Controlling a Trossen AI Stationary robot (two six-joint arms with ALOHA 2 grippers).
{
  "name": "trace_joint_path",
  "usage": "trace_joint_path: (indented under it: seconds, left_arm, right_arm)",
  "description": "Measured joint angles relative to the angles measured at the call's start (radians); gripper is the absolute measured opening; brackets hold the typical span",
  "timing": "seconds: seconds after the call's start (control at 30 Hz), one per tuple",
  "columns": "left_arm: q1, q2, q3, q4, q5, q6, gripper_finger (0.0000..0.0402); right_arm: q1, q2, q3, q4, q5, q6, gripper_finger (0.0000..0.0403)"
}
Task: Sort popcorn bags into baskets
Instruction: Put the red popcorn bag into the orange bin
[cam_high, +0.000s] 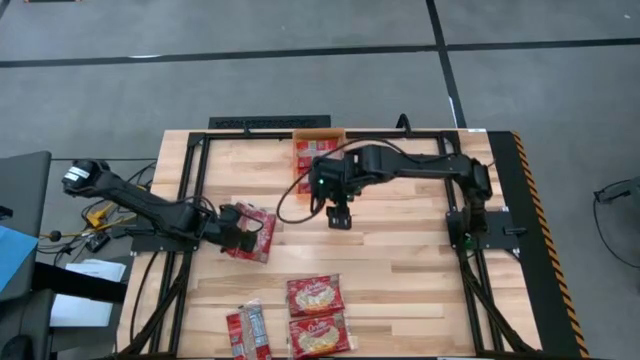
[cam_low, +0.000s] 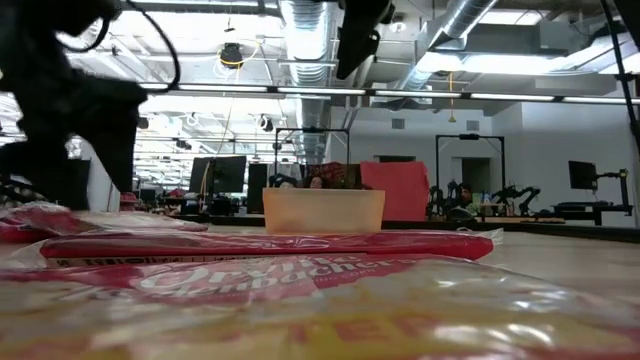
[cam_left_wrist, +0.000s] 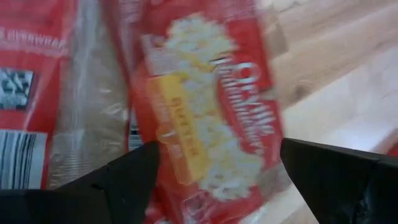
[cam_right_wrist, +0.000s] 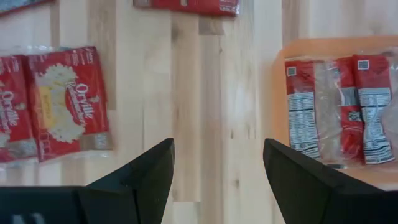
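My left gripper is open low over two red popcorn bags at the table's left. Its fingers stand either side of a face-up bag; a second bag beside it shows its grey back panel. Whether the fingers touch the bag I cannot tell. My right gripper hangs open above bare wood near the table's middle. The orange basket sits at the far edge. Bags lie in it back side up.
Three more bags lie near the near edge: two face up, and one back side up. In the low view they fill the foreground. Bare wood spans the middle and right of the table. A black frame borders the table.
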Motion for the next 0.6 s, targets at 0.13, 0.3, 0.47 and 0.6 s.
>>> trace_joint_path:
  seconds: [0.13, 0.3, 0.47, 0.6]
  left_arm:
    - [-0.013, 0.011, -0.056, 0.01, -0.004, -0.082, 0.0325]
    - [-0.024, 0.012, -0.073, 0.008, -0.018, -0.104, 0.0325]
    - [-0.024, 0.02, -0.073, 0.074, -0.004, -0.089, 0.0313]
    - [-0.024, 0.03, -0.074, 0.075, 0.01, -0.093, 0.0253]
  right_arm:
    - [0.043, 0.0, 0.0, -0.002, 0.011, 0.058, 0.0269]
    - [0.099, 0.0, 0.0, 0.001, 0.022, 0.087, 0.0269]
    - [0.144, 0.0, 0.0, 0.001, 0.106, 0.13, 0.0269]
    - [0.17, 0.0, 0.0, 0.0, 0.157, 0.168, 0.0269]
